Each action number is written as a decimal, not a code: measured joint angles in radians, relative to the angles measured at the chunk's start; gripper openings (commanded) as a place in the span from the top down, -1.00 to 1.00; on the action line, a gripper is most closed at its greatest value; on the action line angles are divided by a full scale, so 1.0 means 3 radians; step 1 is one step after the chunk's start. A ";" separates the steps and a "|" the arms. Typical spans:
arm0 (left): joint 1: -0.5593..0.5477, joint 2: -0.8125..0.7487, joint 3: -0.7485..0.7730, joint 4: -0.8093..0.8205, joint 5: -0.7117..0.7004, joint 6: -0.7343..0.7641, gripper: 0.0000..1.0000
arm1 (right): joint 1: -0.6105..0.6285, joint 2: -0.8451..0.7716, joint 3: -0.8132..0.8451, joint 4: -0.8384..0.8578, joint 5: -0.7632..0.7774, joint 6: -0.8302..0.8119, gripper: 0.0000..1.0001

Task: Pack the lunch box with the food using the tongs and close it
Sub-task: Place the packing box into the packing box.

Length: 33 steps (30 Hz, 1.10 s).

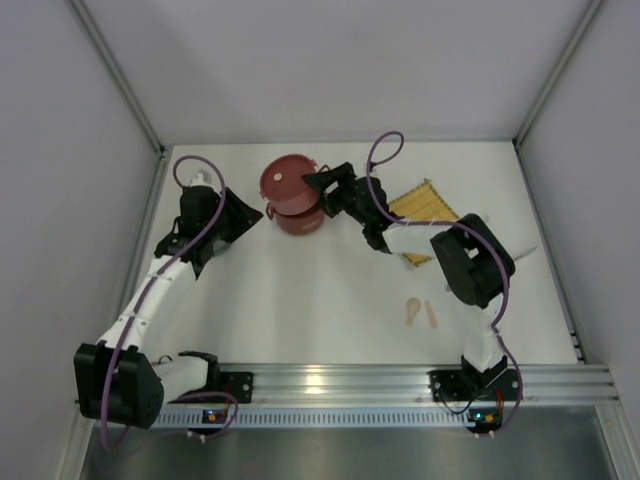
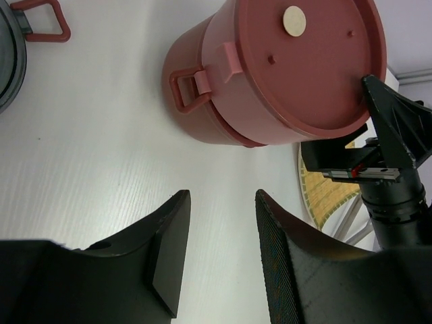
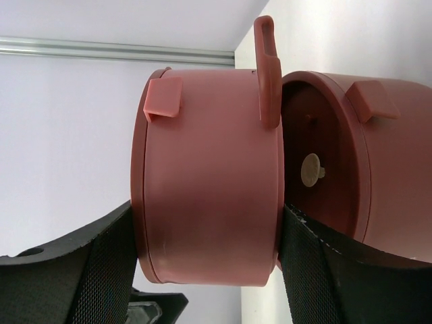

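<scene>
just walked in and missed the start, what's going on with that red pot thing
The right gripper is clamped top-to-bottom on the upper tier of the red lunch box. One finger is wedged between it and the lower tier, so the upper tier sits tilted rather than seated. The left gripper hangs open and empty just beside the box. What look like food and tongs lie on the right side of the table.

— The lunch box [image 1: 292,195]; where?
— Far middle of the table; round, dark red; upper tier [image 2: 304,61] tilted, off-centre on the lower; cream disc [image 2: 293,20] on its flat face.
</scene>
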 measured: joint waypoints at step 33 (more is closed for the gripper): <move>-0.0052 0.1193 0.0924 0.0099 -0.0267 -0.0008 -0.08 | 0.0006 -0.0094 0.0261 -0.1038 0.0010 -0.0177 -0.18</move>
